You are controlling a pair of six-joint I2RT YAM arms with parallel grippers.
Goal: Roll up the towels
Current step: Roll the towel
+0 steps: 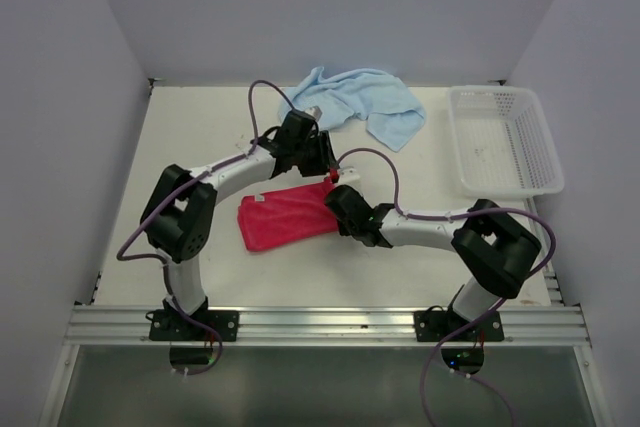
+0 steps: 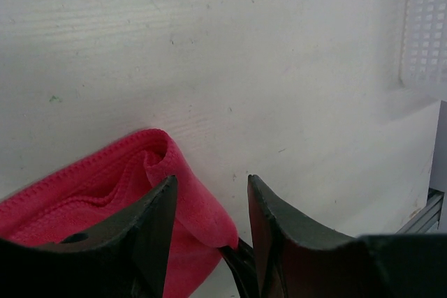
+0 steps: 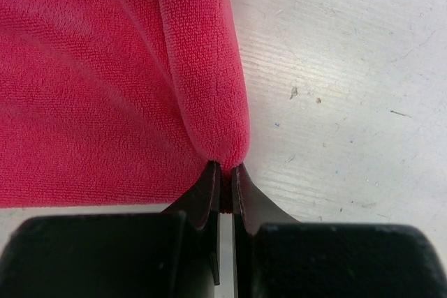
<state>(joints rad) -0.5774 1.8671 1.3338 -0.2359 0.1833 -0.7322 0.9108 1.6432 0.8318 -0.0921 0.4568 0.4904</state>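
The red-pink towel [image 1: 285,215] lies in the middle of the table, its right edge folded over into a short roll. My right gripper [image 1: 337,197] is shut on that rolled edge; the right wrist view has the red-pink towel [image 3: 105,82] pinched between its jaws [image 3: 225,167]. My left gripper [image 1: 323,164] hovers at the towel's far right corner. Its jaws [image 2: 211,179] stand part open and empty above the red-pink towel [image 2: 105,193], without touching its fold. The light blue towel [image 1: 360,102] lies crumpled at the back.
A white mesh basket [image 1: 505,142] stands at the right back of the table, and its wall [image 2: 426,26] shows in the left wrist view. White walls close in the table on three sides. The arms' bases sit on the rail at the near edge.
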